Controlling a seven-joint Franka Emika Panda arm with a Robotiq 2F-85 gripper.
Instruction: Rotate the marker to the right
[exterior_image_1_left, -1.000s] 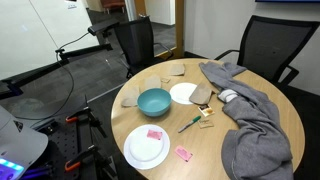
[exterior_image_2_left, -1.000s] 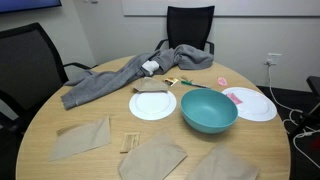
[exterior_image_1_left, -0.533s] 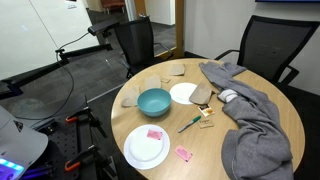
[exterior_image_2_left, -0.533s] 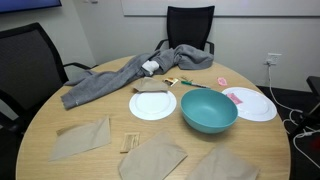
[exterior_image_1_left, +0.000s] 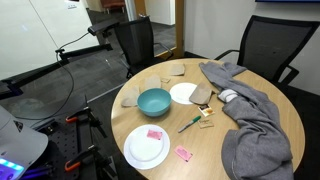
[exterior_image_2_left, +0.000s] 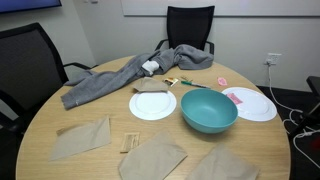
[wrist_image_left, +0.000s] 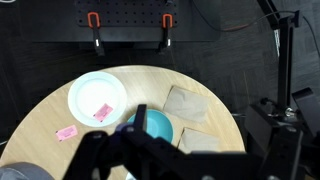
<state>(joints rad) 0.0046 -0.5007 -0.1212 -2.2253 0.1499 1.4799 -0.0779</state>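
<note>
The green marker (exterior_image_1_left: 187, 124) lies on the round wooden table (exterior_image_1_left: 205, 150), between the teal bowl (exterior_image_1_left: 154, 101) and the grey cloth (exterior_image_1_left: 250, 115). It also shows in an exterior view (exterior_image_2_left: 191, 85), just behind the bowl (exterior_image_2_left: 208, 110). Part of the arm shows at the lower left of one exterior view. In the wrist view the gripper (wrist_image_left: 150, 150) is a dark blurred mass high above the table, over the bowl (wrist_image_left: 157, 125). Its jaws are too dark to read. The marker is hidden in the wrist view.
A white plate (exterior_image_1_left: 146, 150) holds a pink piece (exterior_image_1_left: 154, 133); another pink piece (exterior_image_1_left: 184, 154) lies on the table. A second white plate (exterior_image_1_left: 183, 93), brown napkins (exterior_image_2_left: 155, 158), small paper packets (exterior_image_1_left: 206, 113) and office chairs (exterior_image_1_left: 262, 45) surround the area.
</note>
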